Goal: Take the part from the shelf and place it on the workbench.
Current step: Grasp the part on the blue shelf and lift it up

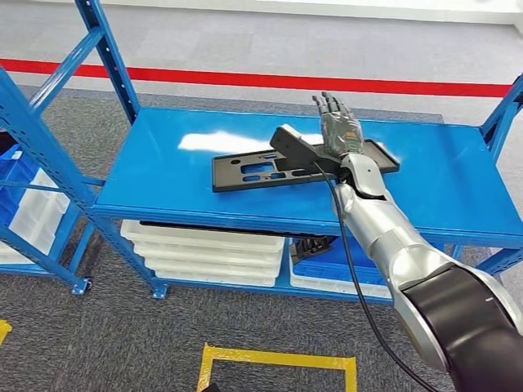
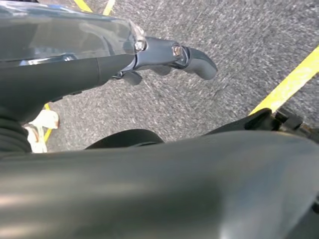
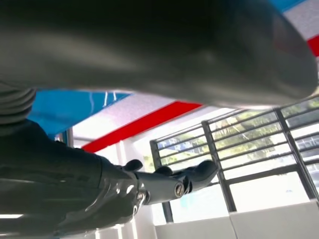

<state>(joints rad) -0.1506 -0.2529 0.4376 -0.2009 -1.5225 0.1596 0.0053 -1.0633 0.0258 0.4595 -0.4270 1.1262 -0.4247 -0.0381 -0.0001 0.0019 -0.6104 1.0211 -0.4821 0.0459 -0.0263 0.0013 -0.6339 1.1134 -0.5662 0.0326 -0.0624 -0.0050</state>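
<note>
**A:** Where is the part?

**B:** The flat black plastic part with cut-out slots (image 1: 271,170) lies on the top board of the blue metal shelf (image 1: 185,184), near the middle, its long side running across the board. The black block above its middle is the right wrist's camera mount.

**A:** And the right robot hand?

**B:** In the head view the right robot hand (image 1: 337,129) is over the right portion of the part, fingers straight and pointing away from the robot, held slightly apart. It grips nothing. Its wrist lies just over the part's near edge; whether the palm touches the part I cannot tell. The silver right arm (image 1: 395,245) reaches up from the lower right, with a black cable (image 1: 351,261) running along it.

**A:** Does the right wrist view agree?

**B:** Yes: the dark fingers (image 3: 195,174) are stretched out, with nothing between them.

**A:** The left robot hand?

**B:** The left robot hand (image 2: 169,55) hangs over grey carpet (image 2: 240,59) with a yellow floor line (image 2: 289,82). Its fingers are extended and hold nothing.

**A:** Anything else on the shelf?

**B:** White flat trays (image 1: 203,253) are stacked on the lower board, next to a blue bin (image 1: 346,265). Beyond the shelf a red stripe (image 1: 247,79) crosses the floor, and a yellow square outline (image 1: 278,359) marks the carpet near the robot.
</note>
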